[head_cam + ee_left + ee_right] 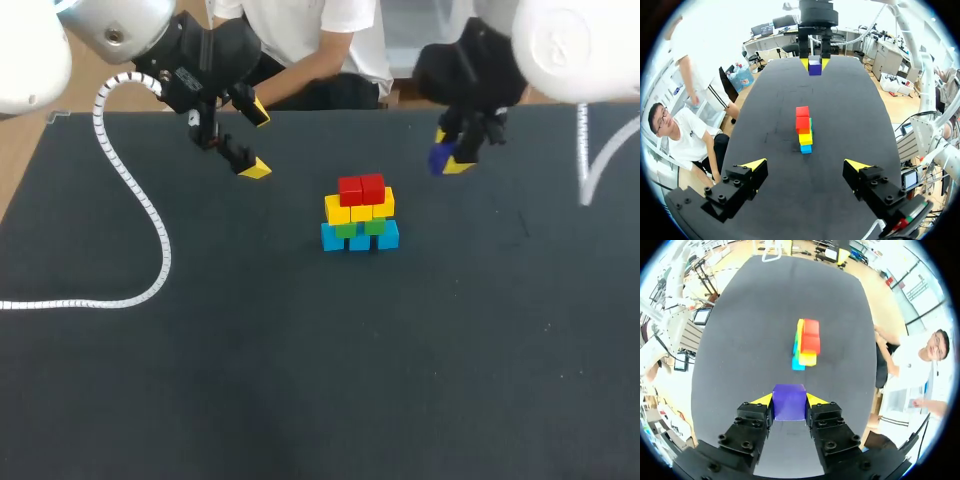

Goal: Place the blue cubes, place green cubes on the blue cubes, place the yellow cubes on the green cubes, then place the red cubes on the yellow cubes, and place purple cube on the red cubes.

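The right gripper [789, 401] is clamping the purple cube [789, 402] between its two yellow tips, both fingers pressing against the cube's sides. In the head view it is hanging near the worktop's far edge, on the right-hand side, with the cube well apart from the stack. The right arm is coming in from the far right corner.

The left gripper [806, 165] is standing wide open with nothing between its fingers. It is hovering near the far edge on the left-hand side, and its wrist view is looking across the dark worktop [300, 390] at the stack and at the right gripper beyond it.

The stack is sitting around the middle of the worktop, somewhat nearer the far edge, between the two grippers. The blue cubes [360, 240] are forming the bottom row on the surface, three side by side. The green cubes [360, 228] are resting on them, the yellow cubes [360, 209] are lying across the green ones, and two red cubes [361, 188] are sitting side by side on top.

A white coiled cable [152, 228] is trailing from the left arm over the worktop toward its left edge.
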Robot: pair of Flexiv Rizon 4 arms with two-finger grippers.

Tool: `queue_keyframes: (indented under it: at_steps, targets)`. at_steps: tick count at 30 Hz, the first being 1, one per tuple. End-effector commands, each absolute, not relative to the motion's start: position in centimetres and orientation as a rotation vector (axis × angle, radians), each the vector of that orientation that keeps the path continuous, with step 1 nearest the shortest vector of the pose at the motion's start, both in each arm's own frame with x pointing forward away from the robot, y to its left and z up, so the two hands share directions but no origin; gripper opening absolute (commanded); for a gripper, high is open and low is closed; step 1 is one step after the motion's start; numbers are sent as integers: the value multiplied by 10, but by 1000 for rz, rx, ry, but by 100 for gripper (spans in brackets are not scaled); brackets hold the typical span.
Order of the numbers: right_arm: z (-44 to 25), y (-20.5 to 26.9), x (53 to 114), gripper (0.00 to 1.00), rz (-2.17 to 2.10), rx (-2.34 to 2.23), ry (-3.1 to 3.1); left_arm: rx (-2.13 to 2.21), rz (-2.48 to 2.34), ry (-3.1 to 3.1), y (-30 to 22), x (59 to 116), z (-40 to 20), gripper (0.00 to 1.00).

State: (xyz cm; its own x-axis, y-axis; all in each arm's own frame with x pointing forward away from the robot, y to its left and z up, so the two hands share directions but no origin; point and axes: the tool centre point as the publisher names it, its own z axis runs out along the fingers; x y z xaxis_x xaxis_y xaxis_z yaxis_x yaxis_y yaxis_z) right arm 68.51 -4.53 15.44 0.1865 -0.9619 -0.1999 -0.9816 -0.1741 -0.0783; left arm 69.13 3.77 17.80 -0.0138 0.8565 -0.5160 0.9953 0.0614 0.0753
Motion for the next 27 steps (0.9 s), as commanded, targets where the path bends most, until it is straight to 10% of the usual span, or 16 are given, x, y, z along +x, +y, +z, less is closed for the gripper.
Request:
queue_keyframes:
  at_steps: [1, 27]
  targets:
    - [157, -18, 690, 0, 172, -2309, 1868, 1848, -439, 1917, 38, 693, 178, 100]
    - [138, 36, 669, 0, 143, -2323, 2019, 1848, -439, 1917, 38, 693, 178, 100]
